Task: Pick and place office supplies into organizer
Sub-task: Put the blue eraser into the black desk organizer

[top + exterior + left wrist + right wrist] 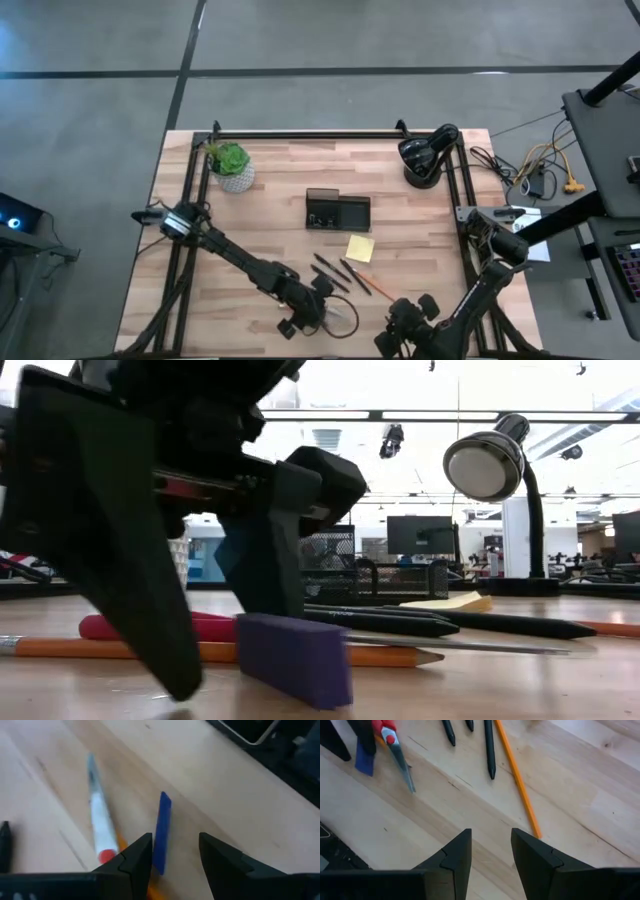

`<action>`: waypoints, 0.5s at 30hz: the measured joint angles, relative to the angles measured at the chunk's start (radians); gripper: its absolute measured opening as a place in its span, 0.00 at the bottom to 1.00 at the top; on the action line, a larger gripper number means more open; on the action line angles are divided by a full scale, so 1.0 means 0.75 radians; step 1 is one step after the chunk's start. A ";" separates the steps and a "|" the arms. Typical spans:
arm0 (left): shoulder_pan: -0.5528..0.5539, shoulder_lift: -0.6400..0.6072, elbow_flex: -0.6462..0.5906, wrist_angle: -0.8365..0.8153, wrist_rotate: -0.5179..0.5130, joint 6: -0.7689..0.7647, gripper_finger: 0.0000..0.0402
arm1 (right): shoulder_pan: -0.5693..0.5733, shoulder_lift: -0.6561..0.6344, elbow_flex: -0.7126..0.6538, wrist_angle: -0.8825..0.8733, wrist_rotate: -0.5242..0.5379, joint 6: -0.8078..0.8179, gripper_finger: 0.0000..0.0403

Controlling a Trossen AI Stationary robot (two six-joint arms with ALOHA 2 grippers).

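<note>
blue eraser (161, 831) between spread left fingers (134, 856), scissors (101, 831) beside

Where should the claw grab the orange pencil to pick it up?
Probably around its bare middle, from straight above, fingers either side of the orange pencil. It lies flat on the table, thin and long, with open wood beside it; a black pen sits near its upper end.

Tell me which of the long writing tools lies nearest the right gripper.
The orange pencil. Its end comes almost up to the right gripper. The black pens lie farther out.
</note>
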 joint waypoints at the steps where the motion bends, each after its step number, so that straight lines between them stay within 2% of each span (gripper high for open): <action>1: 0.001 0.001 0.000 0.002 -0.018 0.000 0.36 | 0.000 0.000 -0.001 0.000 0.000 0.000 0.33; 7: 0.003 0.006 0.011 -0.001 -0.055 -0.003 0.29 | -0.001 0.000 -0.001 -0.001 0.000 0.001 0.33; 15: 0.006 0.003 0.017 -0.002 -0.041 -0.003 0.05 | -0.001 0.000 -0.002 -0.002 0.000 0.025 0.33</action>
